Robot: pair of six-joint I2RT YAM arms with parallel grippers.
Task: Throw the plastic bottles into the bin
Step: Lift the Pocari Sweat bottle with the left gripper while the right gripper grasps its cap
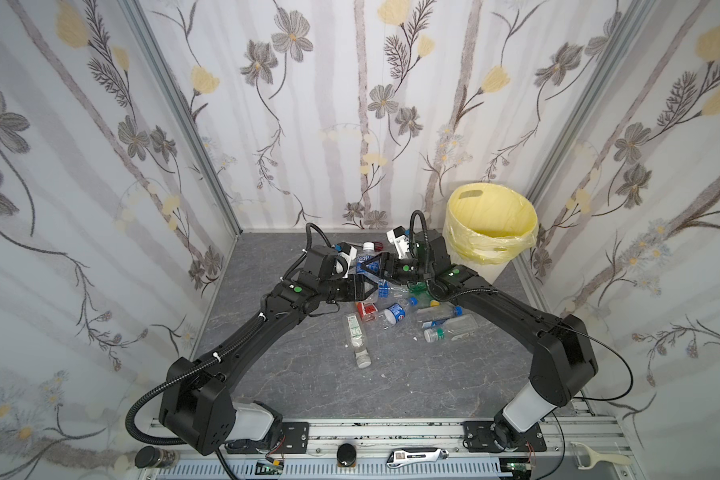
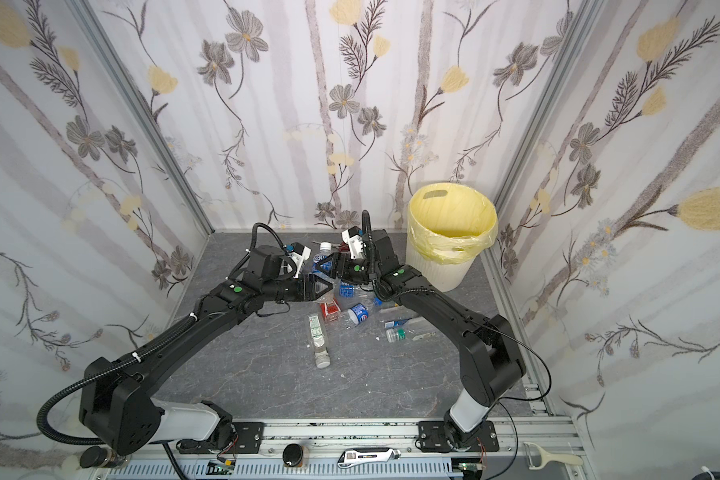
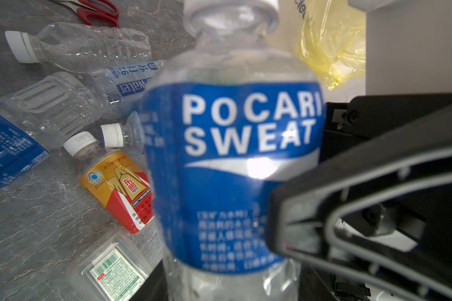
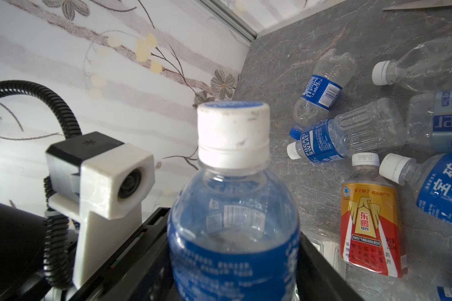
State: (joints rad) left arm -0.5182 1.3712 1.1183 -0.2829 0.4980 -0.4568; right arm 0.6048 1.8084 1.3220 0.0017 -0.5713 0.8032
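A clear bottle (image 1: 366, 257) (image 2: 321, 258) with a blue Pocari Sweat label (image 3: 232, 156) and white cap (image 4: 232, 135) is held above the floor between both arms. My left gripper (image 1: 373, 287) (image 2: 325, 286) (image 3: 230, 286) is shut on its lower end. My right gripper (image 1: 368, 266) (image 2: 327, 264) (image 4: 232, 273) has a finger against each side of the label. Several more plastic bottles (image 1: 395, 311) (image 2: 358, 312) lie on the grey floor below, one orange-labelled (image 3: 118, 187) (image 4: 371, 224). The white bin (image 1: 458, 224) (image 2: 416, 232), lined with a yellow bag, stands at the back right.
Red-handled scissors (image 3: 97, 13) lie on the floor behind the bottle pile. Flowered walls close in the left, back and right sides. A metal rail (image 1: 391, 432) at the front carries a black-lidded jar (image 1: 154, 457), a hand tool (image 1: 416, 456) and a peeler (image 1: 595, 457).
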